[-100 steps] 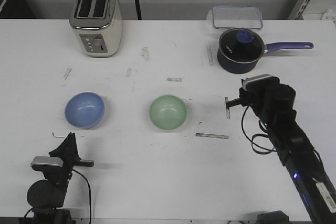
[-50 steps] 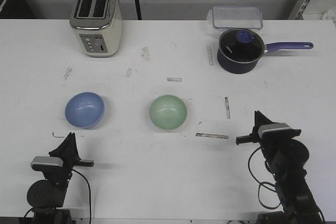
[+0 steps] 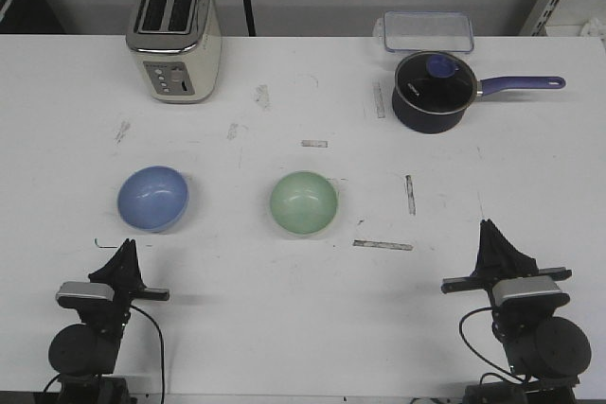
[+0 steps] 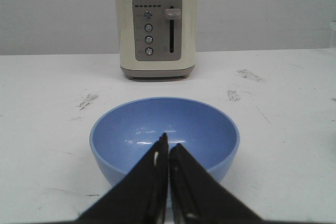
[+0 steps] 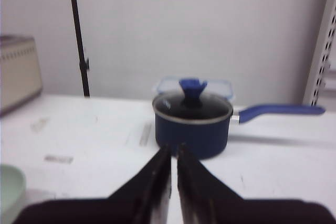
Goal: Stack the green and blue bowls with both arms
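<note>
The blue bowl (image 3: 152,199) and the green bowl (image 3: 303,202) sit apart on the white bench (image 3: 284,319), so no stacking is done. The left hand (image 3: 125,254) and the right hand (image 3: 490,237) are both closed tight, hold nothing, and sit back near the bench's front edge.

The white, scuffed worktop (image 3: 284,328) is carrying a blue bowl (image 3: 152,199) and a green bowl (image 3: 303,202) apart near its middle, while a cream toaster (image 3: 174,35), a navy saucepan (image 3: 434,90) and a clear lidded box (image 3: 427,31) are standing along its far edge.
</note>
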Tool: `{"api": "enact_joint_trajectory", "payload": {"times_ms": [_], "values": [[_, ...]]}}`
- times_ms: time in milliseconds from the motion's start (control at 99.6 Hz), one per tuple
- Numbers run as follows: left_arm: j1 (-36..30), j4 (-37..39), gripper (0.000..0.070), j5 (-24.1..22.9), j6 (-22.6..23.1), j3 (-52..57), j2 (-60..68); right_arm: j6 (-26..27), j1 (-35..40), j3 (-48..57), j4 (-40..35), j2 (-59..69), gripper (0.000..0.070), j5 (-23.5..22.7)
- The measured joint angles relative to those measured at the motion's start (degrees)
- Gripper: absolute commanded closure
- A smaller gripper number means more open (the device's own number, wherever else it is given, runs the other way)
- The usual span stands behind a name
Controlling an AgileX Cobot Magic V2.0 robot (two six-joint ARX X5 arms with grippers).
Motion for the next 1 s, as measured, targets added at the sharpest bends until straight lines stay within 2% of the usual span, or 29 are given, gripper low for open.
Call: {"api": "enact_joint_trajectory", "payload": {"times_ms": [281,883,1004], "values": [[0.0,0.0,0.0698,0.0,0.0,0.0,0.0,0.0,0.0,0.0,0.28,-4.81,0.0687,0.0],[0.0,0.13,0.0699,0.0,0.02,0.0,0.0,0.0,0.0,0.0,0.28,-4.94,0.0687,0.0],[0.0,2.49,0.0699,-1.79,0.2,0.0,0.0,0.0,0.0,0.0,0.28,-4.94,0.0687,0.0]]}}
